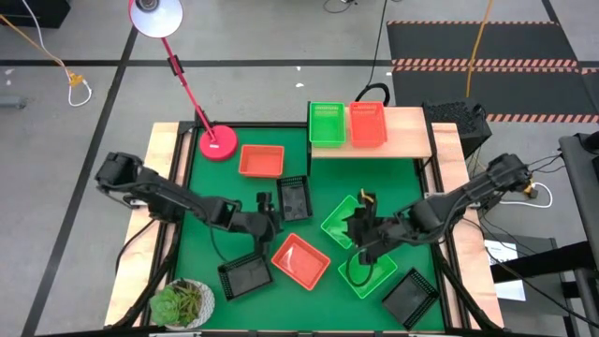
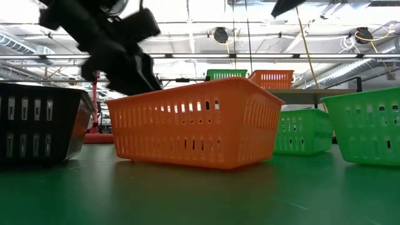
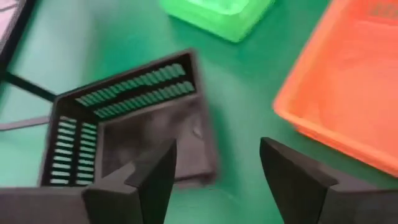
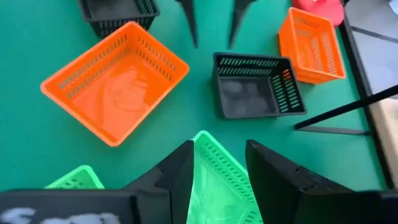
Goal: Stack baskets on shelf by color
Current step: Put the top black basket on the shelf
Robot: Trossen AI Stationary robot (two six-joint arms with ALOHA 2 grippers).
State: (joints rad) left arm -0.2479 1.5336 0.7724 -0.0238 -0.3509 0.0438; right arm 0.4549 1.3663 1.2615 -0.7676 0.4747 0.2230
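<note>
On the left of the green-topped counter (image 1: 201,178), the left gripper (image 1: 269,213) hangs low with its jaws released and nothing between them, just beside the black slotted plastic basket (image 1: 294,197) that lies mid-counter. In the left wrist view that basket (image 3: 134,118) sits ahead of the fingers (image 3: 155,177), which stand apart from its rim.

These baskets look light and thin-walled, stiff enough to keep their shape yet likely to flex if pinched hard. The smooth plastic may slip, so the best hold is probably one jaw inside and one outside a long wall, at its middle, under the rolled rim. The slots give a little extra bite.

Another black basket (image 1: 245,275) rests near the front left, an orange-red basket (image 1: 261,161) near the back left, and a second orange-red basket (image 1: 300,259) in the middle front.

Further right, the right gripper (image 1: 360,233) hovers over a green slotted basket (image 1: 342,221) with its jaws parted, one to each side of the basket's corner (image 4: 214,165) but not yet closed on it. A second green basket (image 1: 367,274) and a third black basket (image 1: 409,297) lie nearby.

At the back right, the light-wood shelf (image 1: 409,131) already carries one green basket (image 1: 327,124) and one orange-red basket (image 1: 368,124), side by side.
</note>
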